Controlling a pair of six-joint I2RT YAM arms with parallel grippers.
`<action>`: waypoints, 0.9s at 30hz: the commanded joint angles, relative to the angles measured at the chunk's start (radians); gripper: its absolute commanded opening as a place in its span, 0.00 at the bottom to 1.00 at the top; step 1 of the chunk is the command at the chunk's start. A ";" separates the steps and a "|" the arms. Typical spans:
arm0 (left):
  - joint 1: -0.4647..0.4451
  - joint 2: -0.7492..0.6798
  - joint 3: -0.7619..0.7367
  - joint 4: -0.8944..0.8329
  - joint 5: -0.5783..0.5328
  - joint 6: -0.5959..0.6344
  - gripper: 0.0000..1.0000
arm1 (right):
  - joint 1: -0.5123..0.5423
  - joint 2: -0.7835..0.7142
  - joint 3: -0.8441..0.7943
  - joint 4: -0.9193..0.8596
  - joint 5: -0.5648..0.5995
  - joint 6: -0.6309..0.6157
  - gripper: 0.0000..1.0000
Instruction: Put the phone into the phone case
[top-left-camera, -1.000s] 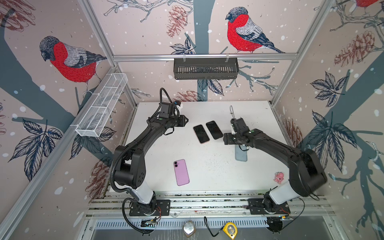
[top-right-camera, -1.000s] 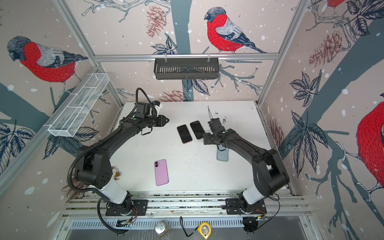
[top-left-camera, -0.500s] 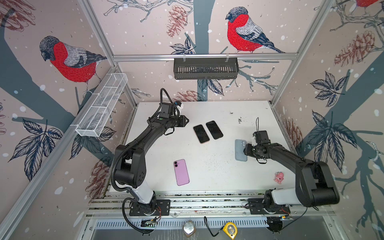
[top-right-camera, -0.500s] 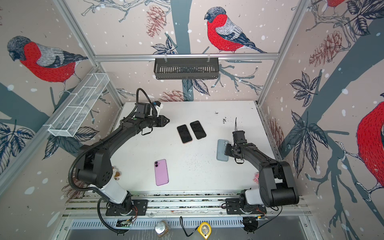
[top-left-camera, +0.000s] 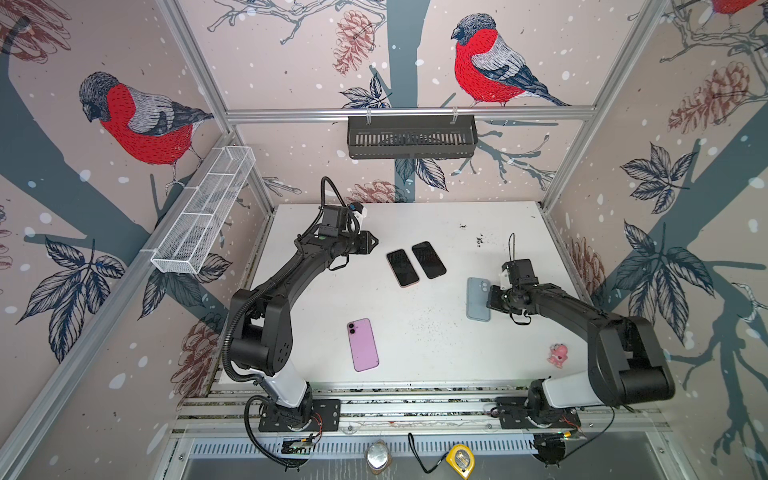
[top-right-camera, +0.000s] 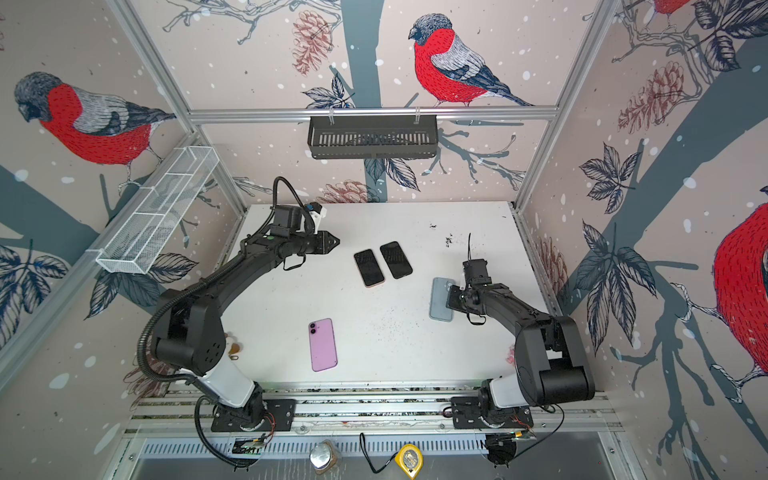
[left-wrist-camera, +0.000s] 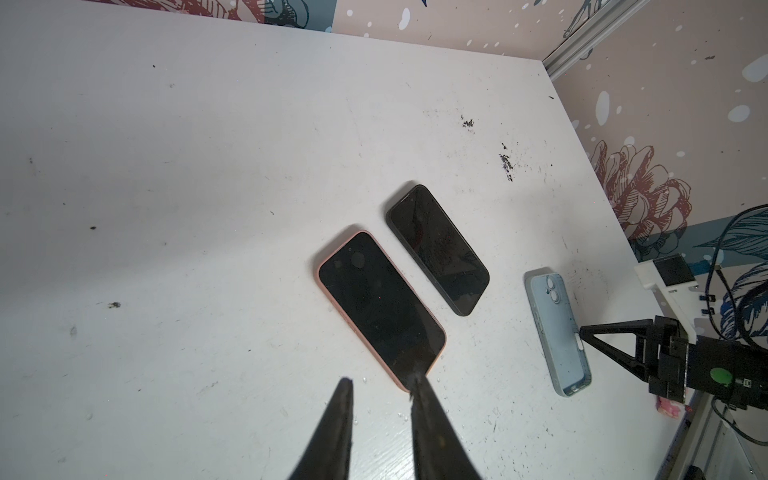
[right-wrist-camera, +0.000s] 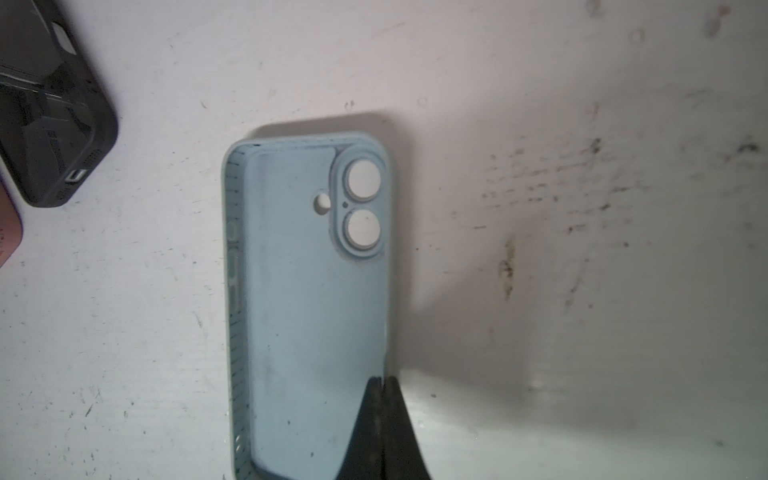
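Right hand (right-wrist-camera: 381, 379) is clenched at the rim of the blue phone case (right-wrist-camera: 316, 311); left hand (left-wrist-camera: 380, 379) parted, empty.

The white bench (top-left-camera: 419, 328) carries a lilac phone (top-left-camera: 363, 344) face down, two dark-screened phones (top-left-camera: 402, 268) (top-left-camera: 429, 260) side by side, a pale blue case (top-left-camera: 477, 301) hollow side up, and what may be a small pink toy (top-left-camera: 557, 355).

One end of blue case (right-wrist-camera: 311, 311) outside right wrist view
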 joint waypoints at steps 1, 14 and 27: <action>0.002 -0.009 0.005 0.035 0.015 -0.005 0.27 | 0.031 -0.004 0.022 -0.020 0.016 0.005 0.01; 0.001 -0.014 0.003 0.033 0.011 -0.002 0.27 | 0.210 0.026 0.100 -0.096 0.237 -0.017 0.23; 0.002 -0.008 0.004 0.032 0.011 -0.001 0.27 | 0.114 0.083 0.028 -0.033 0.151 -0.034 0.23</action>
